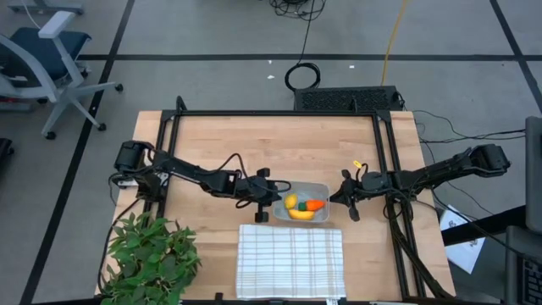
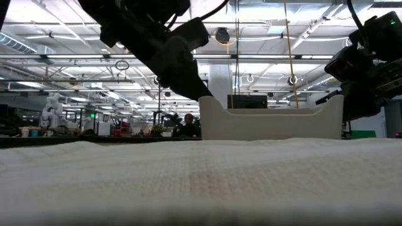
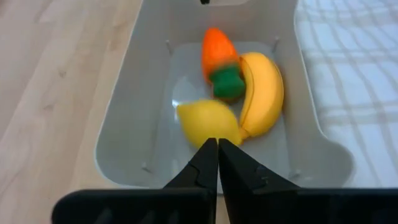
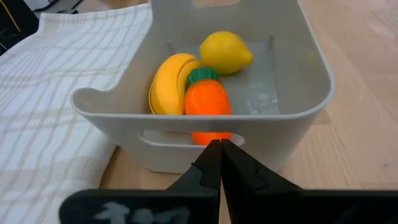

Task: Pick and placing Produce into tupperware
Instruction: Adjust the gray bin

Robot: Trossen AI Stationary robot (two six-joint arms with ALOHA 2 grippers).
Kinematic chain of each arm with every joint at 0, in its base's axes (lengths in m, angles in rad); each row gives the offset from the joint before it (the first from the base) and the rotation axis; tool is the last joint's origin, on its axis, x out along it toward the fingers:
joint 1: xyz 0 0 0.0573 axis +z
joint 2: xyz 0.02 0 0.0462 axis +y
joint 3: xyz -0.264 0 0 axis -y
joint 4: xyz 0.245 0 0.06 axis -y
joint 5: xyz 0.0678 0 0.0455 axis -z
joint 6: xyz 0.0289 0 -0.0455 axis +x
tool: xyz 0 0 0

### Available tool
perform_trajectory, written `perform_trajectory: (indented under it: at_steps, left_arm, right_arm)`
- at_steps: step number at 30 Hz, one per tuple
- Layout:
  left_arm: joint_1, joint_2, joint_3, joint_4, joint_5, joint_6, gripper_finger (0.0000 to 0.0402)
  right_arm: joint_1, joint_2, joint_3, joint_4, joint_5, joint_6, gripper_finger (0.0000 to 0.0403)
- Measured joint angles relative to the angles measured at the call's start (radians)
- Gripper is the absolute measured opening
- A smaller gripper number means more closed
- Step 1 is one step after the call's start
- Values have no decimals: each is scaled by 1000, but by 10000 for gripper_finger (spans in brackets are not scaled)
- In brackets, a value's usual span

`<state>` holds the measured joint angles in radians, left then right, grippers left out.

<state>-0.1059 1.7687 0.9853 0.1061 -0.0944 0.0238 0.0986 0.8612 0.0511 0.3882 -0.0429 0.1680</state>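
I count the banana [image 3: 262, 93], lemon [image 3: 208, 123] and carrot [image 3: 219, 57] all lying inside the tub [image 1: 321, 193] beside the cloth [image 1: 290, 260]; left gripper [image 3: 218, 149] and right gripper [image 4: 220, 151] sit closed, empty, at either end; looks finished to me.

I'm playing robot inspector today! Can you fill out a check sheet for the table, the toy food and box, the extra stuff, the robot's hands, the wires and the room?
Surface: wooden table, mostly bare.
Job's things: banana, lemon and carrot all lie inside the grey tupperware.
Clutter: white checked cloth just in front of the tupperware; leafy plant at the table's front left corner.
Hands: left hand shut at the tupperware's left end; right hand shut just outside its right end; neither holds anything.
Cables: black coil and yellow cable on the floor behind the table.
Surroundings: office chair at the back left; papers on the right.
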Motion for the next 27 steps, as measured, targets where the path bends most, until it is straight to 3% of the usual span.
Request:
perform_trajectory:
  at_steps: [10, 22, 27]
  left_arm:
    - [10, 12, 0, 5, 1, 5, 3]
    - [-8, 7, 27, 32, -5, 136, 36]
    - [-29, -60, 38, -16, -145, 185, 34]
  right_arm:
    - [0, -1, 0, -17, -5, 3, 0]
    - [0, -81, 0, -85, -5, 21, 0]
    - [0, -125, 0, -141, 69, 30, 0]
